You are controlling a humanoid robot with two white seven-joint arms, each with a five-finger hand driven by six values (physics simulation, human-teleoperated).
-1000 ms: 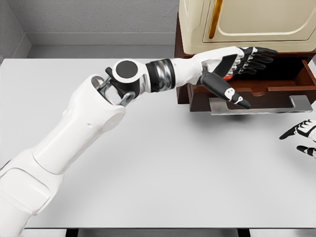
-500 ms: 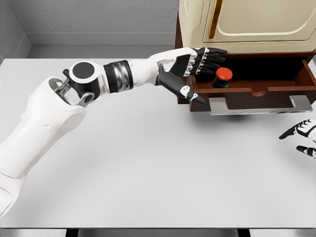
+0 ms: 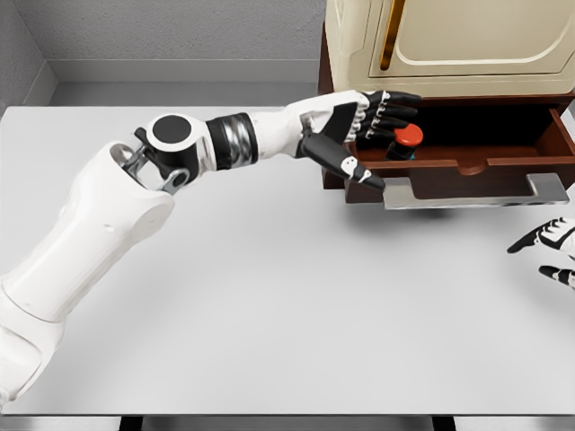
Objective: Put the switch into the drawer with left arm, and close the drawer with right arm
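The switch [image 3: 407, 140], a dark base with a red round button, stands inside the open brown drawer [image 3: 485, 166] under the cream cabinet. My left hand [image 3: 367, 135] hovers at the drawer's left end, fingers spread and holding nothing, its fingertips just left of the switch. At the right edge of the head view, my right hand [image 3: 548, 247] rests low over the table, only its black and white fingers showing, relaxed and holding nothing. A flat grey handle [image 3: 476, 192] runs along the drawer front.
The cream cabinet [image 3: 449, 45] sits on top of the brown drawer unit at the back right. A white table [image 3: 269, 296] spreads below, with grey walls behind it. My left arm stretches across the table's upper left.
My left hand let go of the switch, leaving it in the drawer, and drew back left; since half a second ago it has edged slightly right again. My right hand has not moved.
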